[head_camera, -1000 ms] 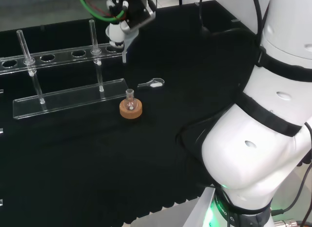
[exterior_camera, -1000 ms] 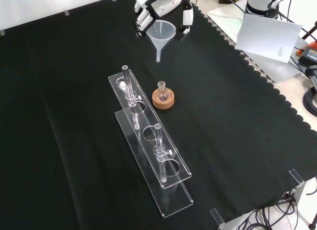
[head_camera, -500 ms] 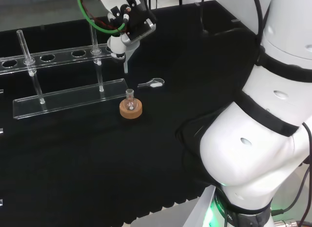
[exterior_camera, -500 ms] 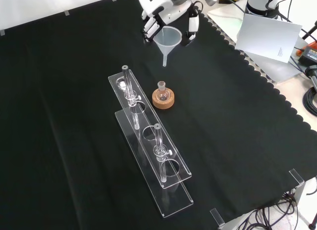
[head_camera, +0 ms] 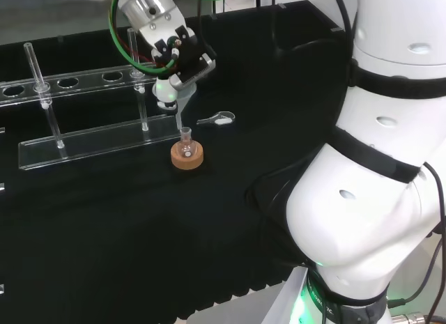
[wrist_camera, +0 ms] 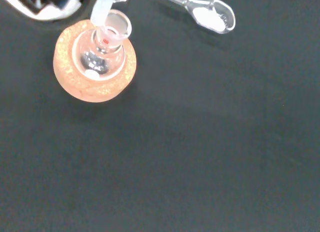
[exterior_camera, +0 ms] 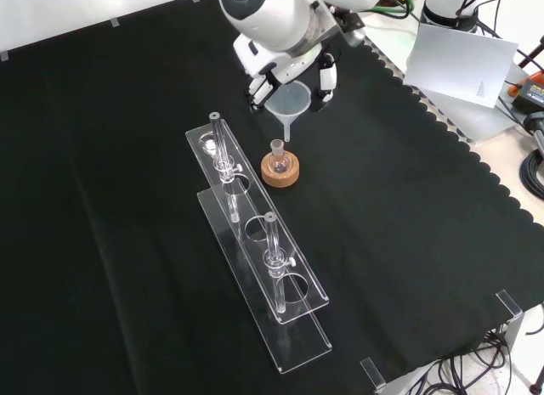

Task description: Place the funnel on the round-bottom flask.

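A small round-bottom flask (head_camera: 185, 143) (exterior_camera: 278, 155) (wrist_camera: 101, 50) stands upright on a cork ring (head_camera: 187, 157) (exterior_camera: 280, 172) (wrist_camera: 95, 72). The hand (head_camera: 175, 58) (exterior_camera: 289, 59) is shut on a clear funnel (head_camera: 172, 97) (exterior_camera: 289, 102), pinching its cone between fingers and thumb. The funnel's stem (wrist_camera: 100, 8) points down and its tip hangs just above the flask's neck, slightly to one side. In the front view the funnel sits just beyond the flask.
A clear test-tube rack (head_camera: 97, 139) (exterior_camera: 255, 242) with two clear support posts stands beside the flask. A small glass spoon with white powder (head_camera: 217, 118) (wrist_camera: 207, 15) lies on the black cloth (exterior_camera: 408, 200) near the cork ring. The arm's white links (head_camera: 376, 171) rise at the head view's right.
The hand has carried the funnel down and toward the flask. Its stem tip, earlier well away from the neck, now hangs just above it.
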### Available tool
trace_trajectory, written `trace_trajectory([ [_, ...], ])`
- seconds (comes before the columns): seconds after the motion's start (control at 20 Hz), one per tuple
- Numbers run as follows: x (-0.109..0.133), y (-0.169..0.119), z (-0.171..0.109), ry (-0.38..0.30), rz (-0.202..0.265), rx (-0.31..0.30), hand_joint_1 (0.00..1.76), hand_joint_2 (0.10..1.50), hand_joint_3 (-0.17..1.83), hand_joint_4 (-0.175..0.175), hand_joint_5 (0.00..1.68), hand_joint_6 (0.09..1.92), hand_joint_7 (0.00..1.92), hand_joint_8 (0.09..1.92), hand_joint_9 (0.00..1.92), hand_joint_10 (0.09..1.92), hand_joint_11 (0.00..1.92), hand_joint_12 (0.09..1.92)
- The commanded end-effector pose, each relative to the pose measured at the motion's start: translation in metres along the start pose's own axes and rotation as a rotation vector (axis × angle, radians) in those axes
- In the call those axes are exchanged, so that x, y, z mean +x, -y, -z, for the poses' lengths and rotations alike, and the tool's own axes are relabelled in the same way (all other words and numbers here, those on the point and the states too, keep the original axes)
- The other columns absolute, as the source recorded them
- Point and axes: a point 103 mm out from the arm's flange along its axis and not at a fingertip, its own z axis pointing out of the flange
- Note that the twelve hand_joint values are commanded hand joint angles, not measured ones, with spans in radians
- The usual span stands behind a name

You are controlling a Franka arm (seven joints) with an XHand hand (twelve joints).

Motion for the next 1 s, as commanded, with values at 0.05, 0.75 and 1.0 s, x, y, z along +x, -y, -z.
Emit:
trace_trajectory([
  [0.05, -0.002, -0.012, -0.006, -0.008, -0.003, 0.008, 0.95, 0.7, 0.84, -0.046, 0.72, 0.84, 0.72, 0.68, 1.1, 0.41, 0.69, 1.24],
  [0.75, -0.014, -0.012, 0.0, -0.014, -0.019, -0.004, 0.95, 0.7, 0.84, -0.047, 0.71, 0.84, 0.72, 0.68, 1.1, 0.41, 0.69, 1.24],
  [1.0, -0.013, -0.016, -0.004, -0.023, -0.015, 0.004, 0.96, 0.7, 0.84, -0.047, 0.71, 0.84, 0.72, 0.68, 1.1, 0.41, 0.69, 1.24],
])
